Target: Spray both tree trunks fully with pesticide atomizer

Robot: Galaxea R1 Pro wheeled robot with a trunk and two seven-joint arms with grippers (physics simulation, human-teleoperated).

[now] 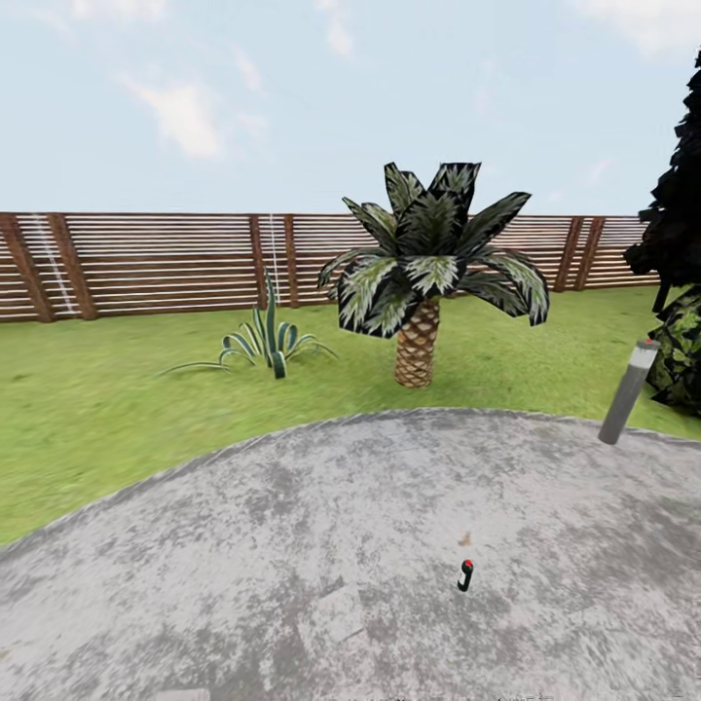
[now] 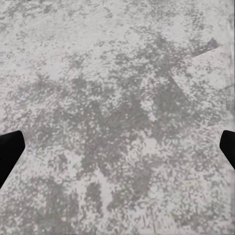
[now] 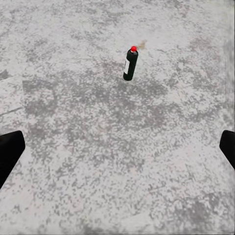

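Grey stone paving (image 1: 292,545) spreads below lawn (image 1: 88,409) and slatted fence (image 1: 146,263). Upright on it stands the dark, red-capped atomizer (image 3: 130,63), well apart at 12 o'clock from the right hand (image 3: 117,152), whose fingers are spread wide; the left hand (image 2: 117,152) is likewise released.

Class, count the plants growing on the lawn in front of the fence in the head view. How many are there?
4: a spiky agave left of centre, a palm in the middle, and a dark tree and a leafy bush at the right edge, cut off, so more may lie beyond.
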